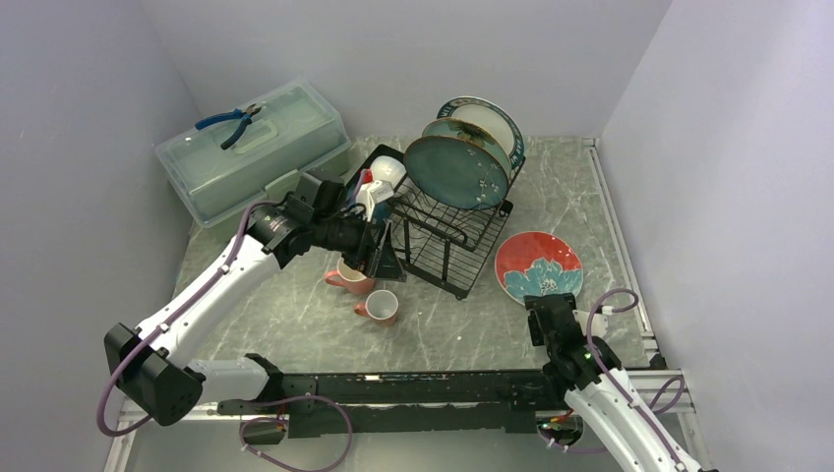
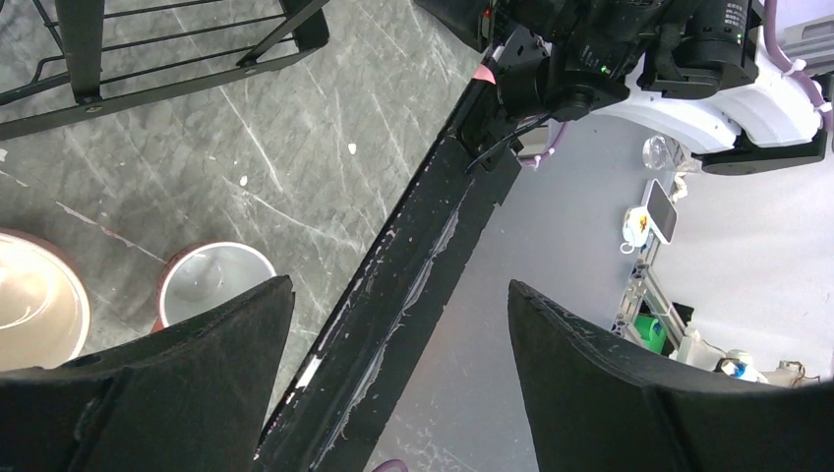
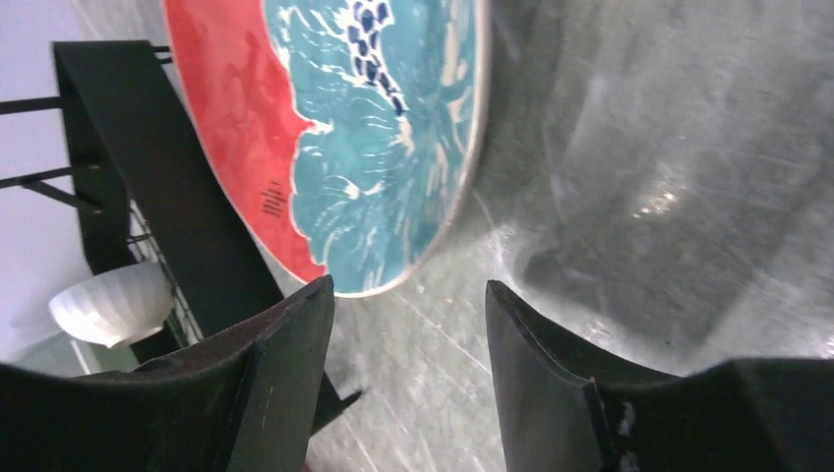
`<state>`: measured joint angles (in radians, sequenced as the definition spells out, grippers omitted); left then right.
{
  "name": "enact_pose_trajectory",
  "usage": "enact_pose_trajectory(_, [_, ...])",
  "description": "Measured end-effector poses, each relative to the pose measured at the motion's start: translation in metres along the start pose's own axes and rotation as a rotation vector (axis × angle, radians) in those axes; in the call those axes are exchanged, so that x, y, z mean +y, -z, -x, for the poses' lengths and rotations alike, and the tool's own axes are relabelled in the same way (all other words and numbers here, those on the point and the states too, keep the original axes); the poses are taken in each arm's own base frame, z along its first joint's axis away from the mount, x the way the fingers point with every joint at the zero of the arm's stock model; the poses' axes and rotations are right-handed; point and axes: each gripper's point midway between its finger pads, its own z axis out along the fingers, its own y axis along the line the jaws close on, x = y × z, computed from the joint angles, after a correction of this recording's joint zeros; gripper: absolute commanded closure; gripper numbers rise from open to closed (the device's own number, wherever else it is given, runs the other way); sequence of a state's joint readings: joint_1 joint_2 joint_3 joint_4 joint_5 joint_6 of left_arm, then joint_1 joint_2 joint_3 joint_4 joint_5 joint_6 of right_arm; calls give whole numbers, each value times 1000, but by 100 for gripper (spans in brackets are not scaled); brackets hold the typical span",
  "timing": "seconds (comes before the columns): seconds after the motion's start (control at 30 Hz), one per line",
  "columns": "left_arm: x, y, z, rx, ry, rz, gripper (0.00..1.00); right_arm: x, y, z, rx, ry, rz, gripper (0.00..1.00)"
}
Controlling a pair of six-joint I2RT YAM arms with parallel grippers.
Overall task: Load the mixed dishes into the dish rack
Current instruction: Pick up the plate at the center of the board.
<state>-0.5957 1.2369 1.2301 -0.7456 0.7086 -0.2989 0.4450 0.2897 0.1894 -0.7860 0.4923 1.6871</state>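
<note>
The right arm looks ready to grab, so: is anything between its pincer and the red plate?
Nothing visible. The open right pincer sits just at the rim of the red plate, with no object between them.

You've got nothing legible here. The red floral plate has a small dark striped mark, too blurred to read. The rim lettering on the white plate is too small. The white print on the black motor housing is unreadable.

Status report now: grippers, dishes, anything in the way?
Left gripper open, empty. Right gripper open at red plate, flat on table. Two mugs outside rack. Nothing blocking.
</note>
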Motion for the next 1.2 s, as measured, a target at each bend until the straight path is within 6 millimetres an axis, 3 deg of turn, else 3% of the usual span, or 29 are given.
enact_pose_trajectory(0.33, [7,-6,-1,20,13,10,15,39,-3,4,-30,-129,152,44])
enact_pose_trajectory(0.67, [10,-8,-2,27,17,16,14,46,-13,-1,-32,-152,166,46])
enact_pose_trajectory(0.9, [10,-8,-2,27,17,19,15,37,-15,5,-72,-101,120,46])
enact_pose_trajectory(1.1, [10,-8,-2,26,17,19,14,30,-4,11,-74,-45,63,46])
enact_pose_trajectory(1.2, [10,-8,-2,27,17,19,14,15,0,12,-67,7,-2,46])
